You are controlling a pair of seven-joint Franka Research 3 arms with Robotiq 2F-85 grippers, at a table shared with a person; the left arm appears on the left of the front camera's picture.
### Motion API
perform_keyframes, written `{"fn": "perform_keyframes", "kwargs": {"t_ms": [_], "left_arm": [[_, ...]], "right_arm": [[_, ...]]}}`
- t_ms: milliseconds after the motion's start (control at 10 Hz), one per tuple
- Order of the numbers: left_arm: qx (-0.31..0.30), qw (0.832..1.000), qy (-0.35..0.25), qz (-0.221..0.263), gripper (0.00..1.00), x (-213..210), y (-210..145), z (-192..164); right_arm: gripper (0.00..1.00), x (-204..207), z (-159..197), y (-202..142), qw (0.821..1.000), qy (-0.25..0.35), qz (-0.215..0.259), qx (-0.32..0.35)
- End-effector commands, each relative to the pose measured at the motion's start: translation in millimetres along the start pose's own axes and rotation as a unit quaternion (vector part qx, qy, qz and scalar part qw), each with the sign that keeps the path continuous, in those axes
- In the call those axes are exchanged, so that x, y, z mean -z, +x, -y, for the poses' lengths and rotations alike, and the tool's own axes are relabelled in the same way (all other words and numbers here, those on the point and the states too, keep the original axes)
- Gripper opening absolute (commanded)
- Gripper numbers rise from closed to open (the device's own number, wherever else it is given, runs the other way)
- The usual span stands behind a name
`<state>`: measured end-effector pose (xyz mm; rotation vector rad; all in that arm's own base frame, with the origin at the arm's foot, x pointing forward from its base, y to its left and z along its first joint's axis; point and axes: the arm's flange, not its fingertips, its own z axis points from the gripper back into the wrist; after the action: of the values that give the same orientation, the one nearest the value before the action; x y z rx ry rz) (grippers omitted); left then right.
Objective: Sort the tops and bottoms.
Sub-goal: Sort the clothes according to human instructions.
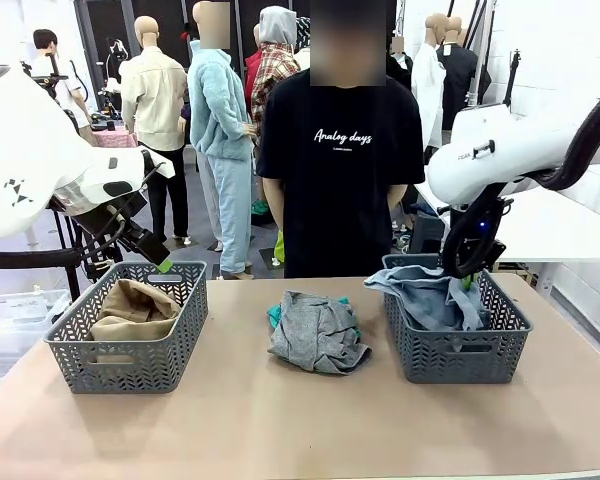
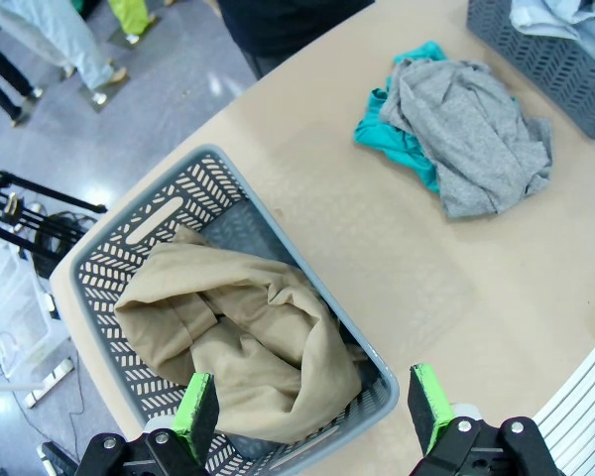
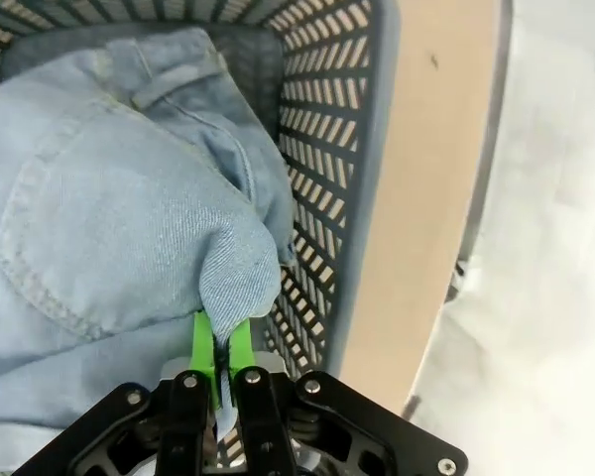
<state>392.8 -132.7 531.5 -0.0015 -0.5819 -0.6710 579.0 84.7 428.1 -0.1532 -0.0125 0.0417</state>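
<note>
The tan khaki top (image 1: 132,308) (image 2: 248,347) lies bunched in the left grey basket (image 1: 75,345) (image 2: 99,263). My left gripper (image 1: 160,262) (image 2: 314,402) hangs open above that basket's near corner, holding nothing. A heather-grey tee (image 1: 318,332) (image 2: 471,134) lies crumpled mid-table on top of a teal-green tee (image 1: 274,316) (image 2: 397,139). The light blue denim bottoms (image 1: 430,295) (image 3: 109,218) drape in the right grey basket (image 1: 460,355) (image 3: 327,149). My right gripper (image 1: 467,282) (image 3: 218,352) is shut on a fold of the denim, just above the basket.
A person in a black tee (image 1: 340,160) stands at the table's far edge behind the pile. Bare tabletop (image 1: 300,420) stretches in front of both baskets. The table's right edge (image 3: 476,198) runs close beside the right basket.
</note>
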Motion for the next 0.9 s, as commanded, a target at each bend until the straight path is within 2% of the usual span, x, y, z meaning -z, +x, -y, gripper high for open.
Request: {"fn": "perform_keyframes", "kwargs": {"t_ms": [0, 100, 200, 600, 700, 800], "left_arm": [[0.009, 1.0, 0.0, -0.001, 1.0, 0.7, -2.4, -0.7], [0.009, 1.0, 0.0, -0.001, 1.0, 0.7, -2.4, -0.7], [0.009, 1.0, 0.0, -0.001, 1.0, 0.7, -2.4, -0.7], [0.009, 1.0, 0.0, -0.001, 1.0, 0.7, -2.4, -0.7], [0.009, 1.0, 0.0, -0.001, 1.0, 0.7, -2.4, -0.7], [0.009, 1.0, 0.0, -0.001, 1.0, 0.7, -2.4, -0.7]], "right_arm": [[0.0, 3.3, -6.1, 8.3, 1.0, -0.023, -0.012, 0.012], [0.0, 0.8, -4.1, 7.5, 1.0, -0.011, -0.001, 0.011], [0.12, -8.0, -1.5, 3.3, 1.0, 0.008, 0.013, 0.012], [0.92, -34.3, 16.1, -14.4, 0.996, 0.07, 0.051, 0.018], [1.0, -40.8, 24.9, -20.5, 0.994, 0.089, 0.065, 0.023], [1.0, -50.7, 34.7, -28.2, 0.989, 0.125, 0.082, 0.018]]}}
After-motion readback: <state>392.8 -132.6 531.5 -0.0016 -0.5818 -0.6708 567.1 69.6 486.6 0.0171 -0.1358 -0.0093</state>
